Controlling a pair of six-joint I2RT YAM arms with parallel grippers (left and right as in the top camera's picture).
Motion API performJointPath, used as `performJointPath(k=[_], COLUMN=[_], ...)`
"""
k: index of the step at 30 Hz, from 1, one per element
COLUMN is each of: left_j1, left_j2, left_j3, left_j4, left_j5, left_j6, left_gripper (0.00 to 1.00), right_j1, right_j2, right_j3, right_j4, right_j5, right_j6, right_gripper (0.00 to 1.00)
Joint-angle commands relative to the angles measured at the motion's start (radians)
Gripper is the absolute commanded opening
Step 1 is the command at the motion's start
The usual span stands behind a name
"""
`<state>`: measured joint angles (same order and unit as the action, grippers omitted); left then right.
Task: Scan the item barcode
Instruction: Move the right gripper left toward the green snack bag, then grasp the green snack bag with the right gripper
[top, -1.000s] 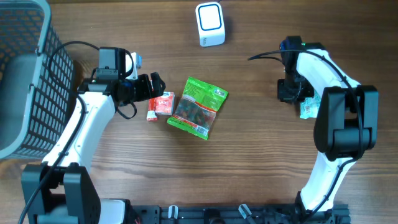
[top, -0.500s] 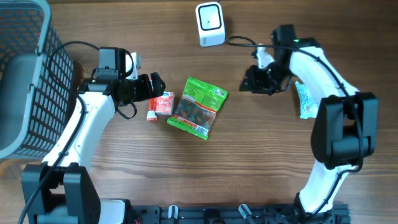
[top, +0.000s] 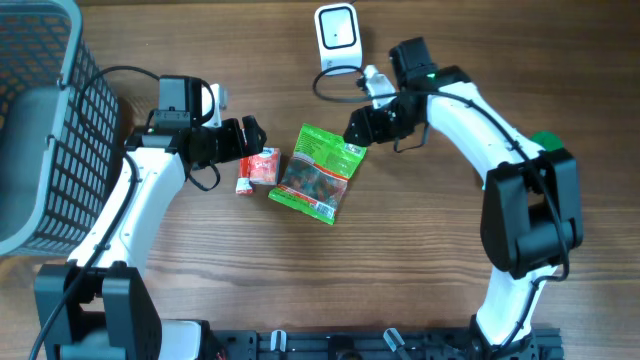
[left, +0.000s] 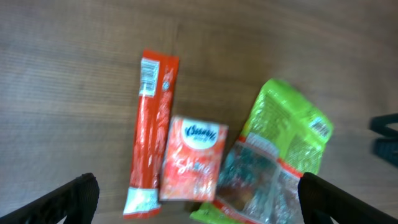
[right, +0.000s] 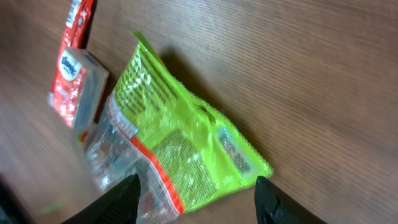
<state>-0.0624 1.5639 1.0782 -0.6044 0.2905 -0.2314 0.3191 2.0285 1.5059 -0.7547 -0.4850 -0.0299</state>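
Hovering apart and empty, our right fingers (right: 268, 202) hang by the crinkly green plastic pouch (right: 180, 146); left fingers (left: 68, 202) gape wide. We judge it light, floppy: pinch a sealed edge.

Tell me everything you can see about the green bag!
The green bag is a shiny, crinkly plastic pouch, bright green with printed labels, a red-orange stripe and a clear part showing dark contents inside. It lies flat, slanted on the wooden table, its left edge against the red tissue packet.
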Motion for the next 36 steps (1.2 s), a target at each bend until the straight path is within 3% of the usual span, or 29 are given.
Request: performJointPath(k=[1, 4, 6, 8, 12, 13, 19, 21, 22, 23, 24, 26, 29, 36], left_j1=[0.008, 0.008, 0.008, 0.004, -0.027, -0.038, -0.106, -0.134, -0.146, -0.166, -0.174, -0.188, -0.212, -0.287], left_j2=[-0.011, -0.011, -0.011, -0.01, -0.008, -0.008, -0.008, -0.008, -0.008, -0.008, -0.008, -0.008, -0.007, -0.003], left_j3=[0.014, 0.014, 0.014, 0.014, 0.012, 0.012, 0.012, 0.012, 0.011, 0.006, 0.005, 0.003, 0.001, 0.001], left_j4=[0.044, 0.057, 0.062, 0.052, 0.024, 0.016, -0.011, -0.018, -0.02, -0.022, -0.026, -0.041, -0.069, -0.078], left_j5=[0.034, 0.034, 0.035, 0.035, 0.034, 0.034, 0.03, 0.002, -0.013, -0.04, -0.049, -0.048, -0.048, -0.05], left_j6=[-0.039, -0.039, -0.04, -0.096, -0.144, -0.144, -0.144, -0.145, -0.145, -0.158, -0.173, -0.183, -0.203, -0.243], left_gripper=[1.0, 1.0, 0.97, 0.61, 0.1, 0.06, 0.04, 0.04, 0.04, 0.04, 0.04, 0.04, 0.04, 0.04], right_j1=[0.046, 0.057, 0.06, 0.061, 0.063, 0.063, 0.066, 0.066, 0.066, 0.065, 0.062, 0.055, 0.012, -0.085], right_j2=[-0.016, -0.012, -0.005, 0.008, 0.051, 0.065, 0.141, 0.153, 0.153, 0.153, 0.151, 0.148, 0.138, 0.127], right_j3=[-0.018, -0.039, -0.043, -0.044, -0.044, -0.044, -0.045, -0.045, -0.045, -0.045, -0.045, -0.045, -0.045, -0.045], right_j4=[0.072, 0.119, 0.122, 0.126, 0.145, 0.152, 0.167, 0.153, 0.137, 0.101, 0.071, 0.016, -0.091, -0.217], right_j5=[0.146, 0.148, 0.148, 0.148, 0.148, 0.146, 0.11, 0.11, 0.111, 0.111, 0.117, 0.161, 0.273, 0.251], right_j6=[-0.1, -0.159, -0.181, -0.186, -0.206, -0.205, -0.206, -0.206, -0.207, -0.206, -0.204, -0.198, -0.078, 0.014], right_gripper=[0.59, 0.56, 0.49, 0.48, 0.48, 0.48, 0.48, 0.38, 0.29, 0.09, 0.04, 0.05, 0.04, 0.05])
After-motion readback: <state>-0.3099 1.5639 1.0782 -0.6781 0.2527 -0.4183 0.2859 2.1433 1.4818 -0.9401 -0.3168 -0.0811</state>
